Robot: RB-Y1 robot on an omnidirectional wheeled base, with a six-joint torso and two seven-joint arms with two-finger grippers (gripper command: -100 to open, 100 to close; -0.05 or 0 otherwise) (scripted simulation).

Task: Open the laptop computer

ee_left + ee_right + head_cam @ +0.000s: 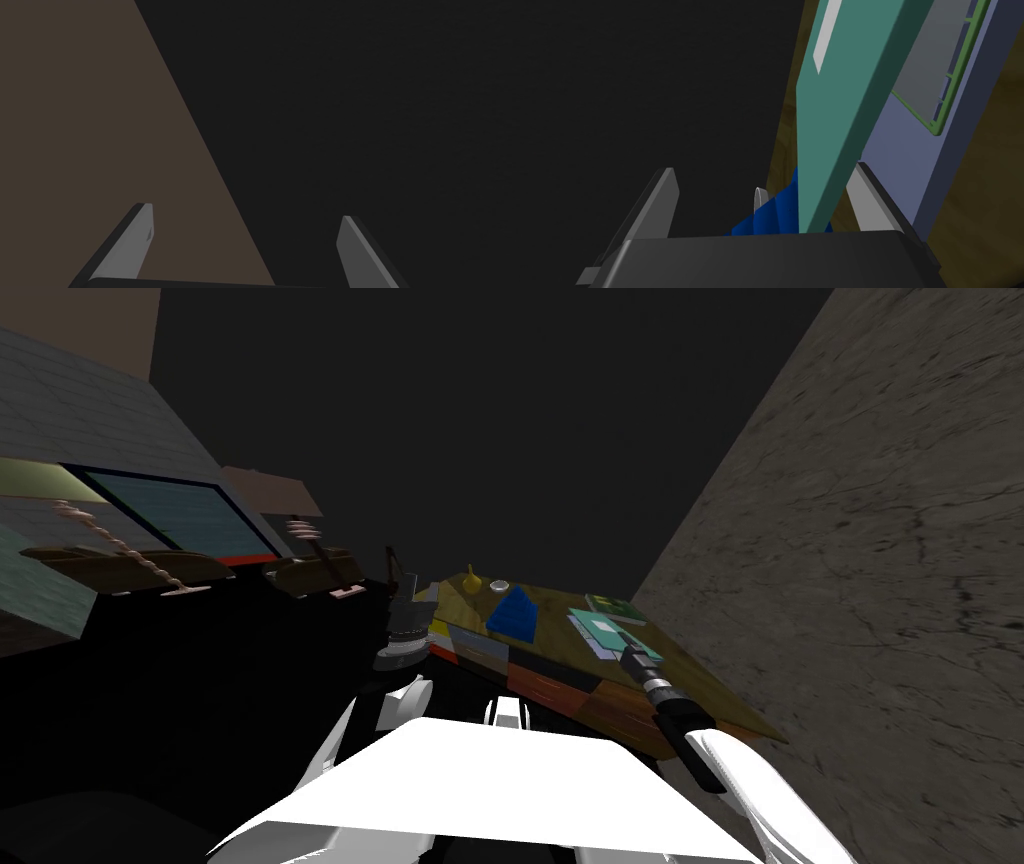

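Note:
The laptop (606,632) lies on the right part of a wooden desk (700,688). Its teal lid (842,100), which carries a white rectangle, stands lifted off the grey-blue base (902,165), and a green-framed panel (942,75) shows on the base. My right gripper (626,642) is at the lid's near edge. In the right wrist view that gripper (764,200) is open, with the lid's edge between the fingers and close to one finger (864,200). My left gripper (245,230) is open with nothing between its fingers, and its arm (405,628) is raised left of the desk.
A blue ridged object (513,615) lies on the desk left of the laptop, with a small grey bowl (499,585) and a yellow object (472,581) behind it. A rough grey wall (880,548) rises on the right. Two lamps (320,553) stand at the left.

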